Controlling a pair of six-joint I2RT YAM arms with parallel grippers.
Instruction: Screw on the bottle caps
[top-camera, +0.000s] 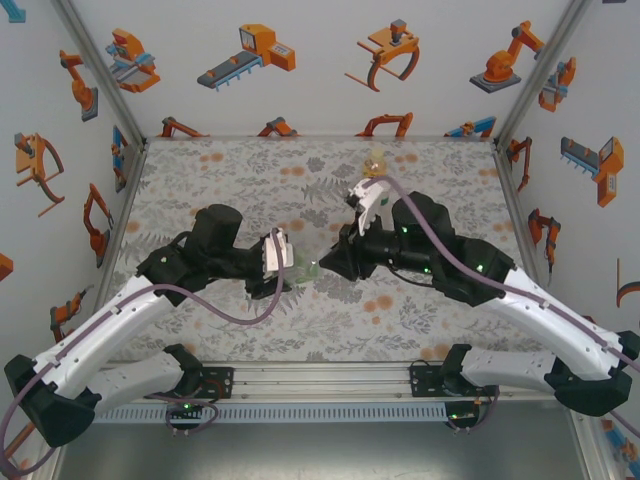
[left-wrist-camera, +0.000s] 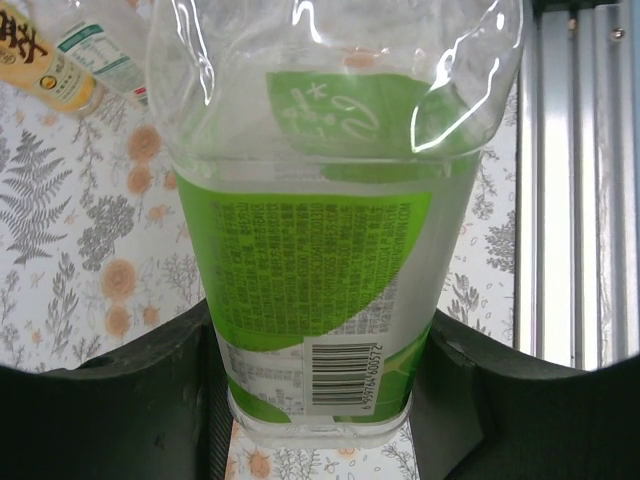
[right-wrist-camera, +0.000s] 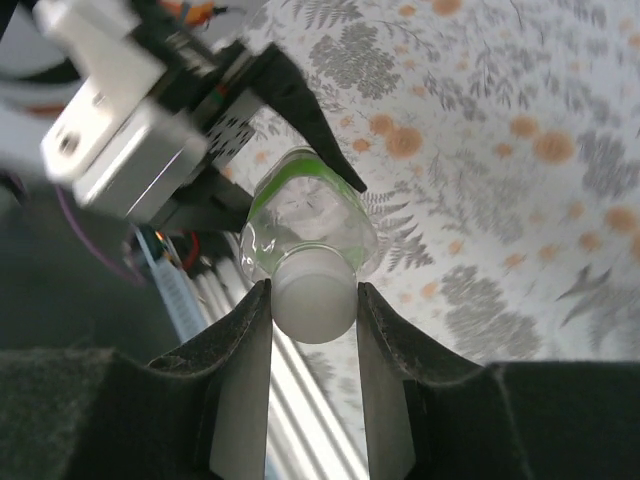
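My left gripper (left-wrist-camera: 320, 345) is shut on the lower body of the green-labelled bottle (left-wrist-camera: 310, 250), one dark finger on each side. The bottle is held off the table between the two arms (top-camera: 307, 268). In the right wrist view a white bottle cap (right-wrist-camera: 313, 300) sits on the bottle's neck (right-wrist-camera: 300, 215). My right gripper (right-wrist-camera: 313, 292) is shut on that cap, both fingers touching its sides. In the top view the left gripper (top-camera: 288, 258) and the right gripper (top-camera: 326, 264) face each other end to end. The amber-yellow bottle (left-wrist-camera: 40, 60) and the white-labelled bottle (left-wrist-camera: 105, 60) lie on the table beyond.
The amber bottle (top-camera: 377, 160) rests near the back of the floral table (top-camera: 220, 170). A metal rail (top-camera: 320, 380) runs along the near edge by the arm bases. Enclosure walls with robot pictures stand on the left, back and right.
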